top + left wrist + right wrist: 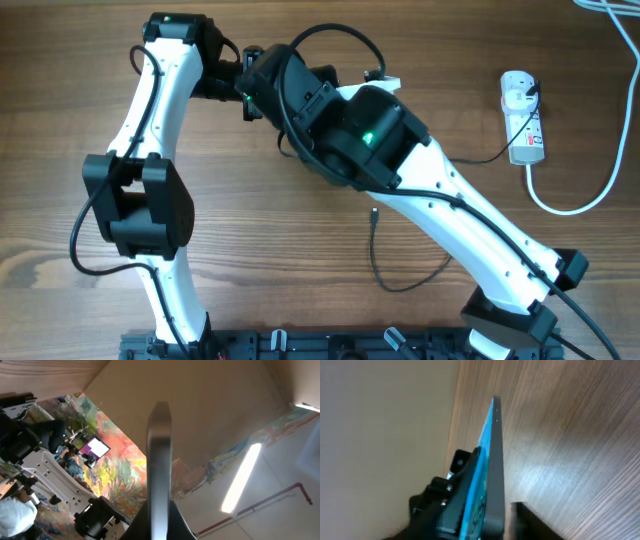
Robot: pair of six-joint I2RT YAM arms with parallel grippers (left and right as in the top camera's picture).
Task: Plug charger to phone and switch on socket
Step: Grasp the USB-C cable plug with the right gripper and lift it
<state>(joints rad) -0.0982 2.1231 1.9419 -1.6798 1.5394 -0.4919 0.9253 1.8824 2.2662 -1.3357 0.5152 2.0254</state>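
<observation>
The phone is held edge-on above the table where both arms meet. In the left wrist view it is a grey slab (159, 445), and my left gripper (159, 512) is shut on it. In the right wrist view its cyan screen edge (492, 450) stands between the fingers of my right gripper (492, 517), with a small gap at the right finger. In the overhead view the grippers (238, 80) (256, 95) hide part of the phone. The charger cable (380, 270) lies on the table with its tip (373, 212) free. Its plug sits in the white socket (524, 120).
The thick white cord (600, 190) loops from the socket toward the table's right edge. The right arm (450, 210) crosses over the charger cable. The left arm (140, 200) stands at the left. The wooden table (60, 130) carries nothing else.
</observation>
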